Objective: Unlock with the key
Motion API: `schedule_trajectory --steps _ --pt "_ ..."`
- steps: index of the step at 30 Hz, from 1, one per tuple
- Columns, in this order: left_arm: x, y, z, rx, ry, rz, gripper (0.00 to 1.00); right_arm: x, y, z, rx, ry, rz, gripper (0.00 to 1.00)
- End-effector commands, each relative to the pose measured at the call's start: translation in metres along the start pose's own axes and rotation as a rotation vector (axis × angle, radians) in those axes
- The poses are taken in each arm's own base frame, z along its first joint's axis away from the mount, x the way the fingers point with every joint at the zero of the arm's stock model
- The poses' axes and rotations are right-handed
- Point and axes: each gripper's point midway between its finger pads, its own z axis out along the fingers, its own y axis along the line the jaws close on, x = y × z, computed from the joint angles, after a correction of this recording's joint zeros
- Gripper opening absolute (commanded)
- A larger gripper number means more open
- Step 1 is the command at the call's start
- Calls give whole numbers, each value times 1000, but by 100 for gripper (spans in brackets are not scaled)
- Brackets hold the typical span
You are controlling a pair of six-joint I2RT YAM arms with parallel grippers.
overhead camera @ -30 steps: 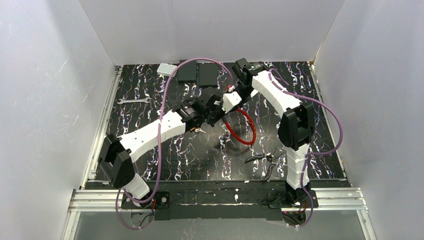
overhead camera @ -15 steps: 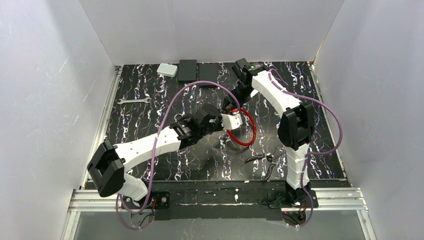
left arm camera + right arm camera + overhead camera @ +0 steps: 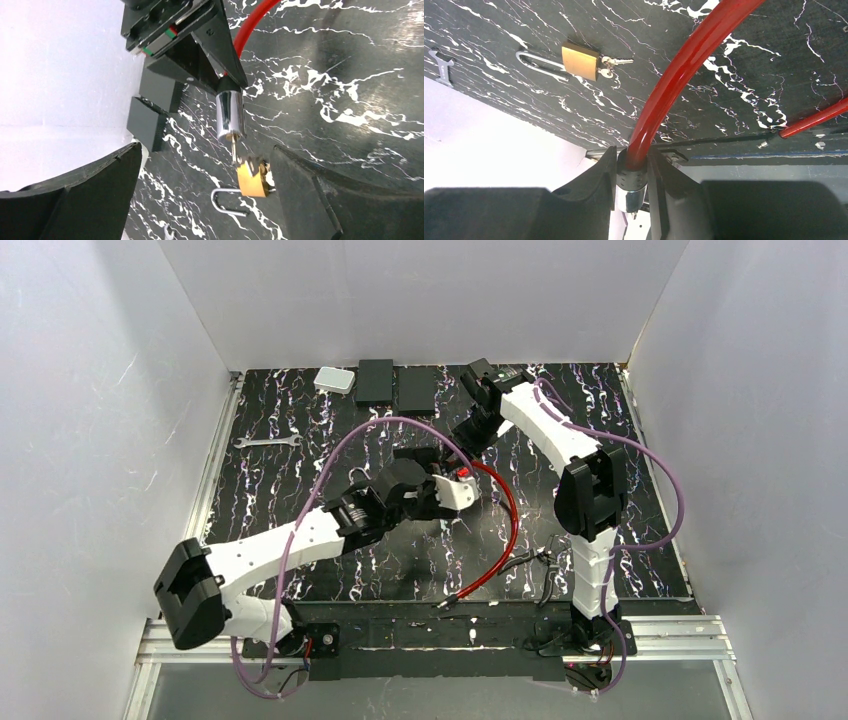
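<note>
In the left wrist view, check that the lock barrel (image 3: 230, 117) carries the key (image 3: 233, 150) in its lower end. The right gripper (image 3: 227, 82) is clamped on the barrel's black collar. The left gripper (image 3: 205, 155) has its fingers wide apart on either side of the barrel and touches nothing. A padlock (image 3: 252, 177) lies on the table beyond the key end of the barrel. In the right wrist view, the red cable (image 3: 674, 75) leaves the barrel between the clamped fingers. In the top view, the cable's free end (image 3: 455, 597) lies well apart from the barrel, so treat the lock as released. The key is unsupported: a jolt to the barrel could shake it out, and a misaligned left approach could bend it.
</note>
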Motion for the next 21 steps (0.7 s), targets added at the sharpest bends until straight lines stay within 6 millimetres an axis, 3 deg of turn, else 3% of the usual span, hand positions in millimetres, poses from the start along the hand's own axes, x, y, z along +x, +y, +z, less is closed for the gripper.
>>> schedule_trajectory --steps 1,6,11,16,21 --pt "-12 21 -38 -11 -25 -189 98 4 2 -13 -14 -5 -22 1" --pt "-9 29 -63 101 5 -548 98 0 4 -14 -22 -34 -32 1" --pt "-5 43 -72 160 -44 -870 98 -8 7 -19 -33 -88 -47 1" --pt "-6 52 -63 238 -78 -1163 93 -11 10 -19 -49 -106 -61 1" --pt "-15 44 -42 318 -79 -1241 91 -15 23 -30 -104 -153 -81 1"
